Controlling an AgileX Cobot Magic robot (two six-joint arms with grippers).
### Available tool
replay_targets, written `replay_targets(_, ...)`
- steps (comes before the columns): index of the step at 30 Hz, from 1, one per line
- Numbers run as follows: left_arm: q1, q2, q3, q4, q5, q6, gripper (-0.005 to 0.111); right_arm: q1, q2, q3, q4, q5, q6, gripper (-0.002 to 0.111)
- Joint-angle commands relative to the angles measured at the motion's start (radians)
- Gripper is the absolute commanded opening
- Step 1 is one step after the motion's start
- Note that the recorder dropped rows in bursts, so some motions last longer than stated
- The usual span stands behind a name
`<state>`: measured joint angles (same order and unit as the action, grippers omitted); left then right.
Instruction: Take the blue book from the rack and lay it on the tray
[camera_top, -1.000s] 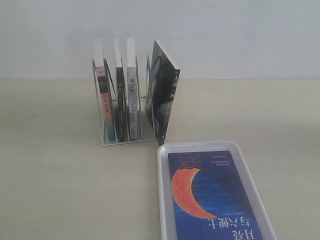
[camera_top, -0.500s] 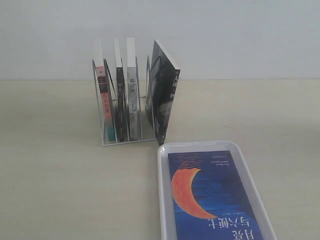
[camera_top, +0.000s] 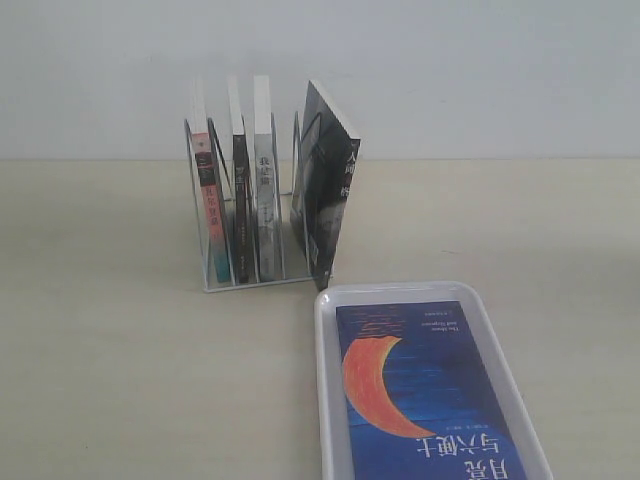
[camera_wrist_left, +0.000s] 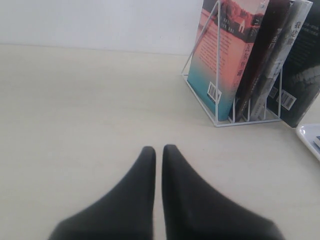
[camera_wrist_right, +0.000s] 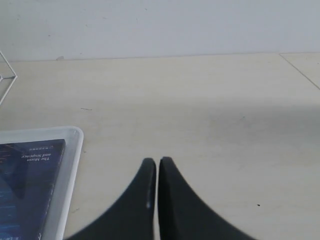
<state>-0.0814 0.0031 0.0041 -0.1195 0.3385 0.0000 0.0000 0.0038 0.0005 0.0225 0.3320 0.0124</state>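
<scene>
The blue book (camera_top: 420, 395), with its orange-red crescent and white title, lies flat inside the white tray (camera_top: 323, 380) at the front right. The right wrist view catches the book's corner (camera_wrist_right: 27, 170) and the tray rim (camera_wrist_right: 70, 170). The rack (camera_top: 240, 282) stands behind the tray with several books upright in its slots. Neither gripper appears in the exterior view. My left gripper (camera_wrist_left: 159, 149) is shut and empty over bare table, short of the rack (camera_wrist_left: 220, 120). My right gripper (camera_wrist_right: 157, 161) is shut and empty beside the tray.
A larger black-covered book (camera_top: 328, 195) leans at the rack's right end, close to the tray's far rim. A pink-and-teal book (camera_wrist_left: 220, 50) fills the leftmost slot. A pale wall runs behind the beige table.
</scene>
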Motion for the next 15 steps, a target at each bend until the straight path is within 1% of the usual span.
replay_targets(1,0.001,-0.003,-0.004,0.004,-0.004,-0.006,0.004,-0.001,-0.004,0.0,-0.007,-0.011,-0.003,0.001)
replay_targets(15,0.001,-0.003,-0.004,0.004,-0.004,-0.006,0.004,-0.001,-0.004,0.0,-0.007,-0.011,0.004,0.001)
